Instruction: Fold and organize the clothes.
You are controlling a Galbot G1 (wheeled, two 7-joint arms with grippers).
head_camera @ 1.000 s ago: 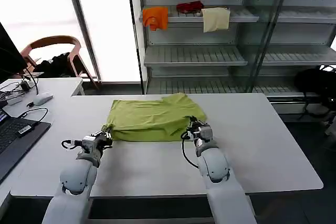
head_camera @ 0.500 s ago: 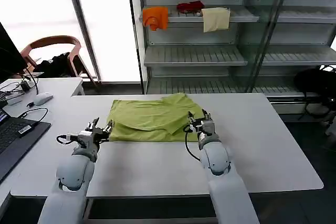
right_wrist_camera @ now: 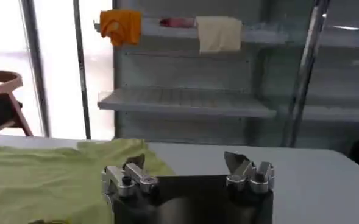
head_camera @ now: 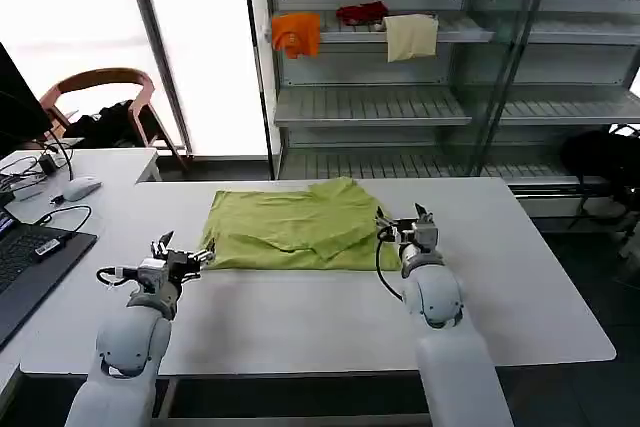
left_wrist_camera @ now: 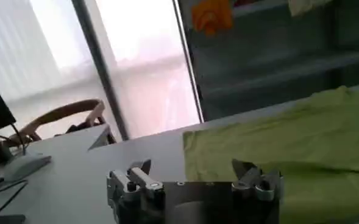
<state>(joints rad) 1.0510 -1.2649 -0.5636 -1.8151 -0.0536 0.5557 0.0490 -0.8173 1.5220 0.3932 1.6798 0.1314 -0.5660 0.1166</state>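
From the head, the lime T-shirt point(head_camera: 295, 227) lies folded flat mid-desk point(head_camera: 300, 317), with the left gripper point(head_camera: 183, 259) off its left edge and the right gripper point(head_camera: 412, 228) off its right edge. The left wrist view shows the left gripper point(left_wrist_camera: 194, 176) with jaws spread and empty, the shirt just ahead. The right wrist view shows the right gripper point(right_wrist_camera: 188, 168) the same way, jaws spread beside the shirt.

The T-shirt point(head_camera: 296, 229) was soft matt cloth, lightly creased. The table point(head_camera: 520, 277) was smooth, matt white laminate. The left gripper point(left_wrist_camera: 194, 176) and right gripper point(right_wrist_camera: 187, 170) had brushed-metal fingers with black tips on glossy black bodies. The arm shells were smooth grey plastic.
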